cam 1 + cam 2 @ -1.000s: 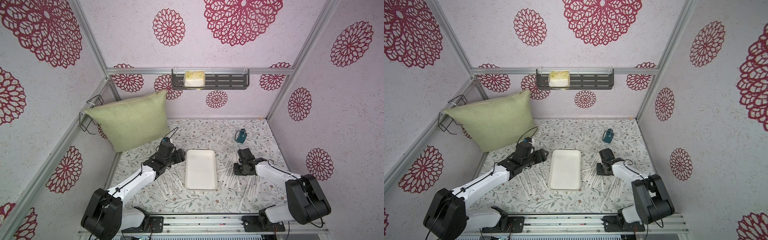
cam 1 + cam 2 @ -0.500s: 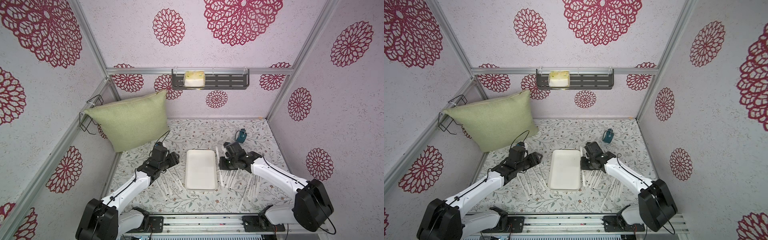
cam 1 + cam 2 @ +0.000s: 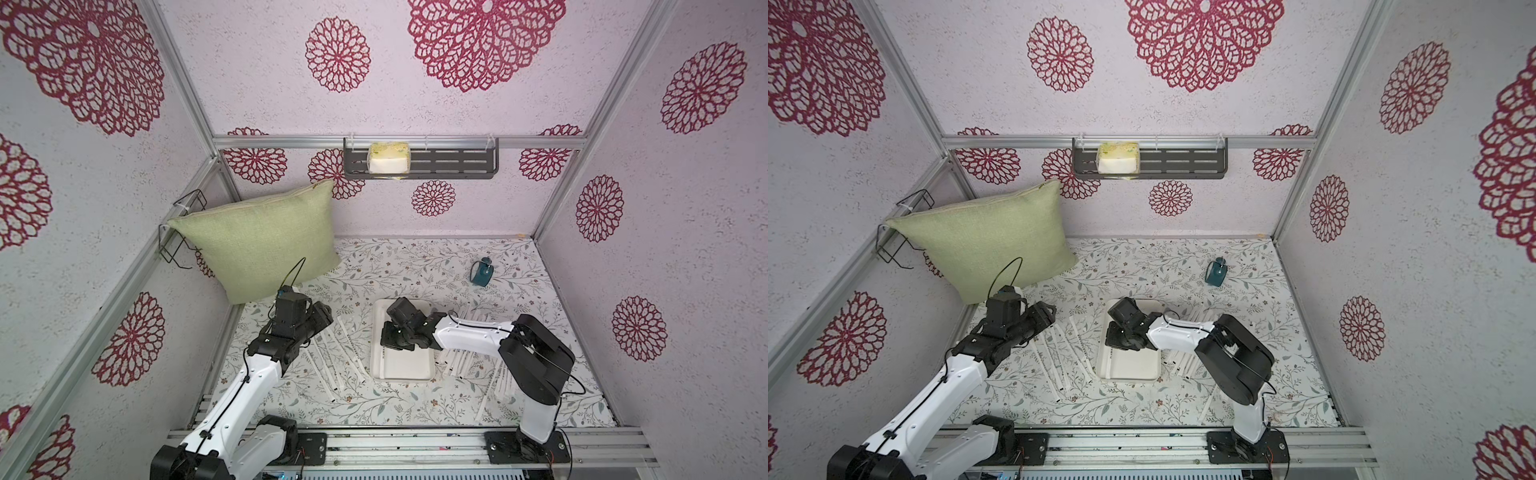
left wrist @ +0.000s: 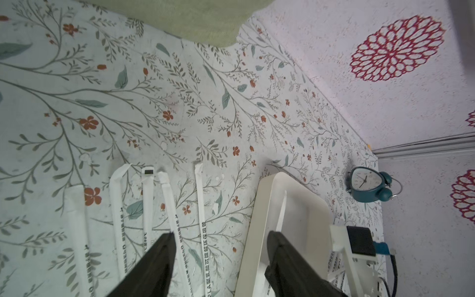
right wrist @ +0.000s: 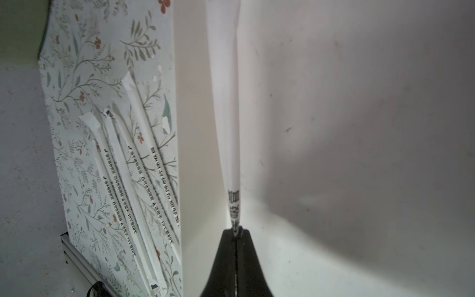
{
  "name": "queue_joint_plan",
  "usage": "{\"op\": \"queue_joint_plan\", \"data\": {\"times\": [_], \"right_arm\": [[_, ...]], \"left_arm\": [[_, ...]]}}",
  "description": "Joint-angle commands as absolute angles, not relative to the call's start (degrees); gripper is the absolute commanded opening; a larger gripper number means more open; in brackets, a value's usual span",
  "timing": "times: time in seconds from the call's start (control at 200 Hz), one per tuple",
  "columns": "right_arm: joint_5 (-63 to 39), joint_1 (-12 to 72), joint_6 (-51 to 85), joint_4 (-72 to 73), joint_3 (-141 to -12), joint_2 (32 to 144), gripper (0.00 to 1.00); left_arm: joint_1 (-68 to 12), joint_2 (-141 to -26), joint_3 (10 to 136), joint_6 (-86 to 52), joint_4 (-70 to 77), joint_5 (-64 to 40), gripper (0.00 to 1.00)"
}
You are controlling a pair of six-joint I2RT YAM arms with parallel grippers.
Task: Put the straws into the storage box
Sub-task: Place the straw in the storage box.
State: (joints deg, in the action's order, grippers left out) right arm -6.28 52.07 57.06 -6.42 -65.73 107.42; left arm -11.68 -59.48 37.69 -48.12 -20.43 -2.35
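The storage box (image 3: 409, 365) (image 3: 1136, 368) is a shallow white tray in the middle of the floral mat. My right gripper (image 3: 392, 341) (image 3: 1119, 338) (image 5: 236, 231) hangs over its left half, shut on one wrapped straw (image 5: 228, 128) that runs along the inside of the tray's left wall (image 4: 281, 213). Loose straws (image 3: 332, 357) (image 4: 200, 200) (image 5: 133, 167) lie on the mat left of the tray, and more straws (image 3: 461, 361) (image 3: 1183, 361) lie to its right. My left gripper (image 3: 322, 316) (image 3: 1046, 311) (image 4: 221, 235) is open above the left straws, beside the tray rim (image 4: 259, 205), holding nothing.
A green pillow (image 3: 257, 241) leans in the back left corner against a wire rack (image 3: 183, 224). A teal alarm clock (image 3: 482, 272) (image 4: 367, 185) stands at the back right. A dark wall shelf (image 3: 449, 164) holds a yellow sponge (image 3: 388, 158).
My right gripper has carried a straw leftward from the pile on the right to over the tray. My left arm has drawn back from the tray's edge to above the left straws.
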Motion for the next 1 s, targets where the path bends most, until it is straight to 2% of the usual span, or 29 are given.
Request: {"op": "queue_joint_plan", "data": {"times": [0.0, 0.21, 0.395, 0.505, 0.59, 0.715, 0.815, 0.991], "right_arm": [[-6.6, 52.1, 58.0, -5.1, -68.4, 108.6, 0.03], [-8.0, 52.7, 58.5, -5.3, -71.0, 112.1, 0.04], [-8.3, 53.1, 58.3, -6.4, -71.8, 113.5, 0.07], [-8.1, 53.0, 57.3, -7.8, -72.5, 113.1, 0.17], [-7.3, 53.0, 56.0, -9.5, -73.1, 110.9, 0.25], [-6.9, 52.2, 54.9, -10.2, -71.7, 106.5, 0.31], [-7.3, 51.2, 54.9, -9.1, -68.5, 102.6, 0.33], [-4.0, 50.3, 53.7, -7.3, -61.9, 95.6, 0.33]], "left_arm": [[-11.4, -61.3, 37.1, -48.2, -18.7, -5.1, 0.63], [-11.5, -63.6, 38.0, -47.6, -19.6, -5.7, 0.54], [-12.2, -64.1, 38.2, -47.4, -19.8, -4.9, 0.52], [-12.9, -65.1, 39.2, -47.4, -20.8, -4.1, 0.5], [-14.1, -66.3, 41.1, -47.4, -22.5, -3.0, 0.49], [-19.0, -69.7, 44.7, -49.2, -24.4, 0.4, 0.46], [-22.6, -73.5, 46.5, -51.3, -25.3, 2.7, 0.4], [-24.3, -78.3, 46.2, -53.4, -25.2, 5.0, 0.38]]}}
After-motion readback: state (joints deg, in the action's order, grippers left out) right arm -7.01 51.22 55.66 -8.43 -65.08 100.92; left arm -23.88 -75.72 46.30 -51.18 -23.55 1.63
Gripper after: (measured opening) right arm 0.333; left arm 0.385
